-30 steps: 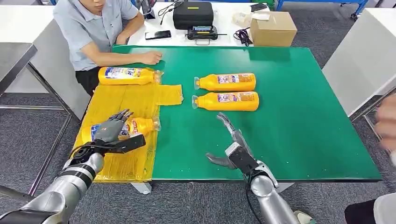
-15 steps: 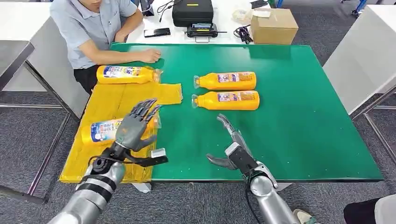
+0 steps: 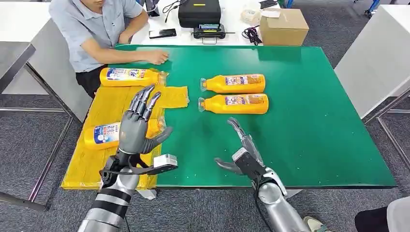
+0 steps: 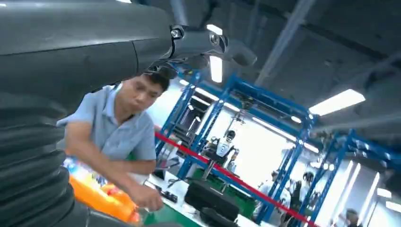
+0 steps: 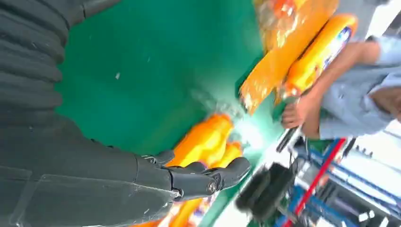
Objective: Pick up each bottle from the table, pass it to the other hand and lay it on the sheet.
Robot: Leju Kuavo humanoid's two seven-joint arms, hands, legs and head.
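Two orange bottles lie side by side on the green table, caps to the left; the right wrist view shows them as an orange bottle pair. Two more lie on the yellow sheet: one bottle at its far edge, another bottle nearer me. My left hand is raised above the sheet, fingers spread upward, holding nothing; it partly hides the nearer bottle. My right hand hovers open over the table's front part, short of the two bottles.
A person sits at the far left with a hand resting on the table near the far sheet bottle. Behind the table stand a black case, a cardboard box and a phone.
My left hand has lifted off the nearer sheet bottle and risen with fingers pointing up, leaving the bottle lying on the sheet. My right hand has barely moved.
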